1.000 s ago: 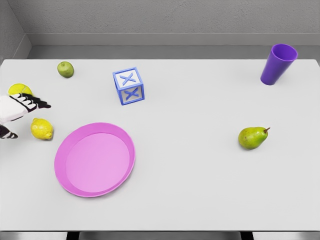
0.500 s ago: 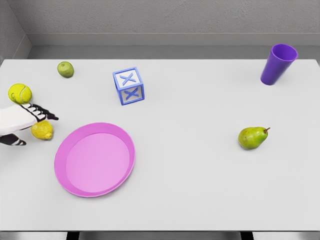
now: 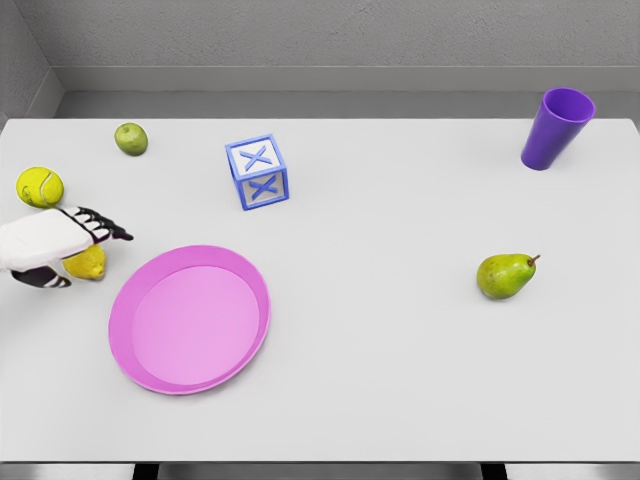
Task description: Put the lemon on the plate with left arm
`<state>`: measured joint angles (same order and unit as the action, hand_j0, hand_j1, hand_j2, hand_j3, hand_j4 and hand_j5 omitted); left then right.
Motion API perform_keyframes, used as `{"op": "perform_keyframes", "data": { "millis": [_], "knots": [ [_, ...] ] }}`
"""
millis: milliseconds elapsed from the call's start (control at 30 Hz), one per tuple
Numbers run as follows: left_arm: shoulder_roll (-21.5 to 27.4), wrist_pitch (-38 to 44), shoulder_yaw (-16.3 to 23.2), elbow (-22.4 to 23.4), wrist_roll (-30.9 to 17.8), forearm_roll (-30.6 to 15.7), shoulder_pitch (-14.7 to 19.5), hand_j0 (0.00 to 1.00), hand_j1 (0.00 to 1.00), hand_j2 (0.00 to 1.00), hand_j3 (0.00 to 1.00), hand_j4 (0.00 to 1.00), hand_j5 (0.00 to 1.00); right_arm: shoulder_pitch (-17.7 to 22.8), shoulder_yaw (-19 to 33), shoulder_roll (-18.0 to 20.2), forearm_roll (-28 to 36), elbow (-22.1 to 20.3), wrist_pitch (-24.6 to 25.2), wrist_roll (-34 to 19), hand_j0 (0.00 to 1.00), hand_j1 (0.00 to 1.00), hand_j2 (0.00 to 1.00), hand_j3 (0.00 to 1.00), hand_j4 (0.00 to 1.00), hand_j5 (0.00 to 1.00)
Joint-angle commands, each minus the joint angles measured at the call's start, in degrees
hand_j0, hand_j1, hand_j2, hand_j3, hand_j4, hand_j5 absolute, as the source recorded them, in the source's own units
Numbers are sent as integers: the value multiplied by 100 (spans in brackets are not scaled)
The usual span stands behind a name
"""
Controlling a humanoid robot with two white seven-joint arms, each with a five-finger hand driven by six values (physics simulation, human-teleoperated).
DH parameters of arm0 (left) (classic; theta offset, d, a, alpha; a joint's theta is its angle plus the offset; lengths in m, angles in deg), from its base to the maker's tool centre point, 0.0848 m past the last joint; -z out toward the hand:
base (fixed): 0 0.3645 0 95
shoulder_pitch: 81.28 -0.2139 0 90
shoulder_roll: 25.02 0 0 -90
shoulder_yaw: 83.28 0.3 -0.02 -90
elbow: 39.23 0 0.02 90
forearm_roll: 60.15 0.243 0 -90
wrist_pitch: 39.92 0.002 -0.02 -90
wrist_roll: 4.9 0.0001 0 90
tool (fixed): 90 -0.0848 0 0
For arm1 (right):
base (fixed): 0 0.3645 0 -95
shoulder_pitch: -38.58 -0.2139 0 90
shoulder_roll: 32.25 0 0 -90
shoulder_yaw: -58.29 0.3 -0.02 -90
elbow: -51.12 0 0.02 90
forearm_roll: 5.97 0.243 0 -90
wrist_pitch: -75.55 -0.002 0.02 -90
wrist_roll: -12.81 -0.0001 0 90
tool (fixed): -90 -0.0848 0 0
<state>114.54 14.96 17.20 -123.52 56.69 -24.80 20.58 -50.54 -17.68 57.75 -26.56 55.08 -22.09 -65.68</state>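
The yellow lemon lies on the table at the far left, just left of the pink plate. My left hand comes in from the left edge and hovers over the lemon, covering its upper part. The fingers stretch out past the lemon toward the right, and the thumb sits low on the near side. The hand is open around the lemon, not closed on it. The plate holds nothing. My right arm does not show.
A yellow-green tennis ball sits just behind the hand. A green lime lies at the back left, a blue letter block behind the plate, a purple cup at the back right, a green pear on the right.
My left hand has slid to the right and nearer, coming off the tennis ball's spot and ending over the lemon, which it now partly hides. The lemon has stayed put.
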Motion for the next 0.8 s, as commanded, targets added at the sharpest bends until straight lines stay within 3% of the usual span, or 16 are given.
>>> {"op": "perform_keyframes", "data": {
  "millis": [0,133,500,767],
  "knots": [
    [-25,12,69,0,2,42,0,93,93,93,93,93,93,0,4,0,3,0,0,0,100,100,100,100,100,100],
    [-25,12,69,9,2,227,0,86,86,86,86,86,86,0,4,0,3,0,0,0,100,100,100,100,100,100],
    [-43,12,139,114,2,552,149,86,86,86,86,86,86,0,4,0,3,0,0,0,100,100,100,100,100,100],
    [-43,12,148,114,2,693,149,80,80,80,80,80,80,0,-5,0,3,0,0,0,100,100,100,100,100,100]
  ]
}}
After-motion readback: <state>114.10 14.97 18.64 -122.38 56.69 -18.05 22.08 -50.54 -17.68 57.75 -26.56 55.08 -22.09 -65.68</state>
